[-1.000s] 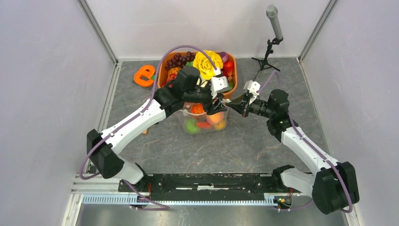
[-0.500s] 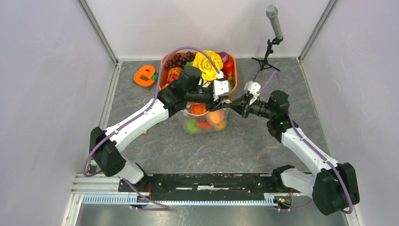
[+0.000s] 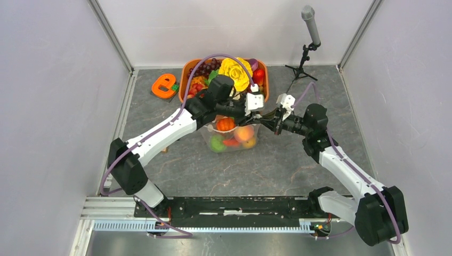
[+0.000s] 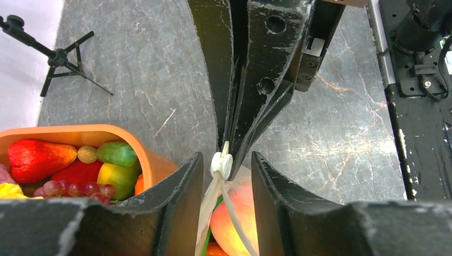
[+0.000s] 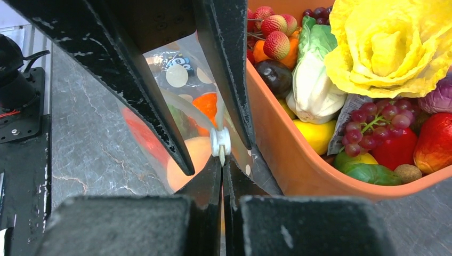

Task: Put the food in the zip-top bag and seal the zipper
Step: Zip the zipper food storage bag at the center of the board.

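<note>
The zip-top bag (image 3: 232, 134) lies in front of the orange tub, with food in it: a peach (image 3: 244, 133), a green piece (image 3: 217, 142) and an orange piece (image 3: 225, 124). My right gripper (image 5: 222, 162) is shut on the bag's right end, just below the zipper's white slider (image 5: 220, 141). My left gripper (image 4: 226, 160) is open. Its fingers (image 4: 178, 202) stand on either side of the slider (image 4: 221, 164), with a gap on each side. Behind the slider the zipper (image 4: 212, 200) is parted into two strips, and the peach (image 4: 237, 213) shows between them. From above, both grippers (image 3: 265, 115) meet at the bag's right corner.
The orange tub (image 3: 184, 81), piled with toy fruit and vegetables, stands right behind the bag, and its wall (image 5: 288, 160) almost touches the bag. An orange letter-shaped toy (image 3: 163, 85) lies at the back left. A microphone stand (image 3: 306, 50) stands at the back right.
My left gripper has moved only a little, close to the slider, and its jaws have narrowed. The right gripper has kept its grip and barely moved.
</note>
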{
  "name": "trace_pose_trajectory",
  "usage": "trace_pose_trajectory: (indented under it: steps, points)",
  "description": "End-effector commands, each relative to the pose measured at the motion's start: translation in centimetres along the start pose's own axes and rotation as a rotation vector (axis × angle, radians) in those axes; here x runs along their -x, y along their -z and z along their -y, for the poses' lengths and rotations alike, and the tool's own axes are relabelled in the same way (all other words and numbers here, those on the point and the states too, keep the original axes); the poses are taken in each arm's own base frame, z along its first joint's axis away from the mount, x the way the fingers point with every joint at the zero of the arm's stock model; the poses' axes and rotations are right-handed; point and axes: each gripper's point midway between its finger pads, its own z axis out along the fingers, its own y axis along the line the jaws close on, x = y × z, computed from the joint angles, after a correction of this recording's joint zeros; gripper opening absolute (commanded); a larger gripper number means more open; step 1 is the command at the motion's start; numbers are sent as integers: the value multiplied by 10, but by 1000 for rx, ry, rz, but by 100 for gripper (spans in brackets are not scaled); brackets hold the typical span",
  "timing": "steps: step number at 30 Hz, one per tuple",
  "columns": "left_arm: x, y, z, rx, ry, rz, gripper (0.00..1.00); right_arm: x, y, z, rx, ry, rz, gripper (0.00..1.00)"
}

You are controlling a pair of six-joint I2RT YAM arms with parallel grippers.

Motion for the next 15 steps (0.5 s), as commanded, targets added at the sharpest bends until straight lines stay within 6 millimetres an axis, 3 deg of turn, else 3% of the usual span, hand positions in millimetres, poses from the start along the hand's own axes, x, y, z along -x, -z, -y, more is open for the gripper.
trace_pose_trajectory:
  steps: [1,6,15]
  points:
    - [8,5,-2,-20,-38,-5,42,16,1,1,-11,71,38,0]
    - [-3,15,-1,-26,-22,-34,27,17,1,-2,-5,74,43,0]
    - [9,14,0,-50,-37,6,33,15,-1,-7,9,77,33,0]
